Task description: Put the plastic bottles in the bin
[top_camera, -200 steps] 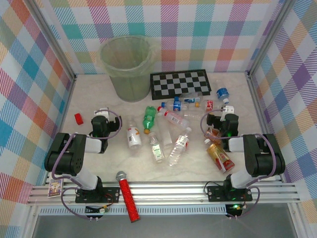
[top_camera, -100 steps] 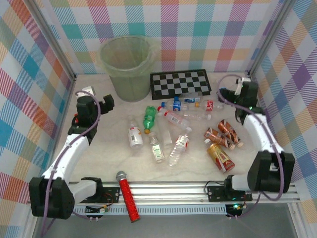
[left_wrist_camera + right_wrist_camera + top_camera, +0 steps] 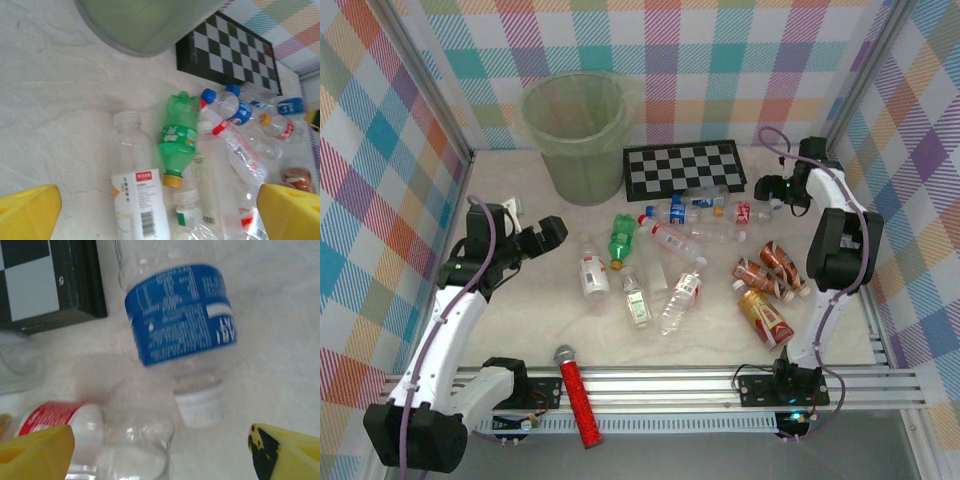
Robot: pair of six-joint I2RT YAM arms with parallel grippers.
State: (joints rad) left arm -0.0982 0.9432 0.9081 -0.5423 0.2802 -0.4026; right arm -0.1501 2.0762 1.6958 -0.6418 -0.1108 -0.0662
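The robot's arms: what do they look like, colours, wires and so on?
The left arm and right arm both have white tubular links between chunky black joints, with a purplish-grey cable looping alongside. The left tool and right tool are black with bright yellow fingertips; one right fingertip carries a black mark.

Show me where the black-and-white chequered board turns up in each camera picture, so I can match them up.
Top external: the chequered board lies flat at the back centre, just right of the bin.
Left wrist: the board slants across the upper right, beyond the green bottle.
Right wrist: one corner of it sits at top left.
Shared landmark: the red-labelled clear bottle, apparently the same one, by that corner.
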